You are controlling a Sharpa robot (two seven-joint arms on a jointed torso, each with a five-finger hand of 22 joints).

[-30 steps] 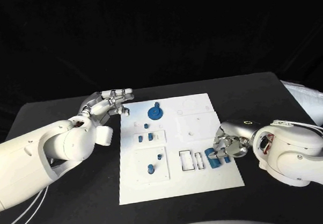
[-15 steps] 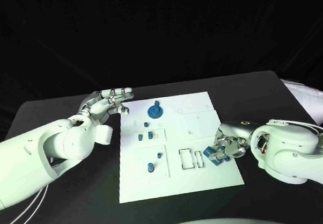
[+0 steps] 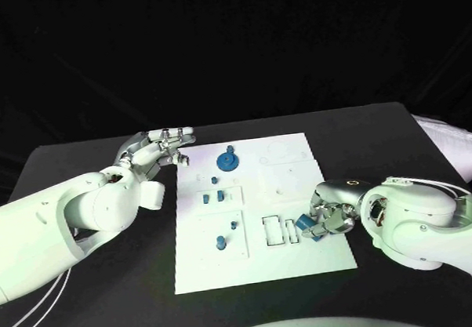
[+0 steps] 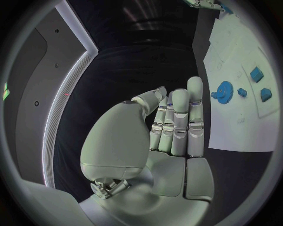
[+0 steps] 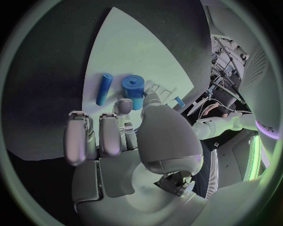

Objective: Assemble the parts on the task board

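Two silver hands at a black table (image 3: 92, 305), with the white task board (image 3: 264, 263) between them. Left hand (image 3: 157, 150) raised just off the board's far left corner, fingers (image 4: 177, 122) held straight and side by side in the left wrist view, touching nothing and holding nothing. Blue gear (image 3: 228, 162) seated near that corner, seen also from the left wrist (image 4: 224, 89), with two small blue blocks (image 4: 257, 74) beyond it on the board. Right hand (image 3: 330, 215) lowered over the board's right edge, thumb and a fingertip closed on a short blue cylinder (image 5: 134, 89); other fingers (image 5: 79, 136) curled beside it. Slim blue peg (image 5: 104, 88) flat on the board just beside that cylinder, apart from it. More small blue parts (image 3: 223, 244) set in the recessed panels down the board's left half. Empty rectangular slot (image 3: 271, 233) just left of the right hand's fingers.
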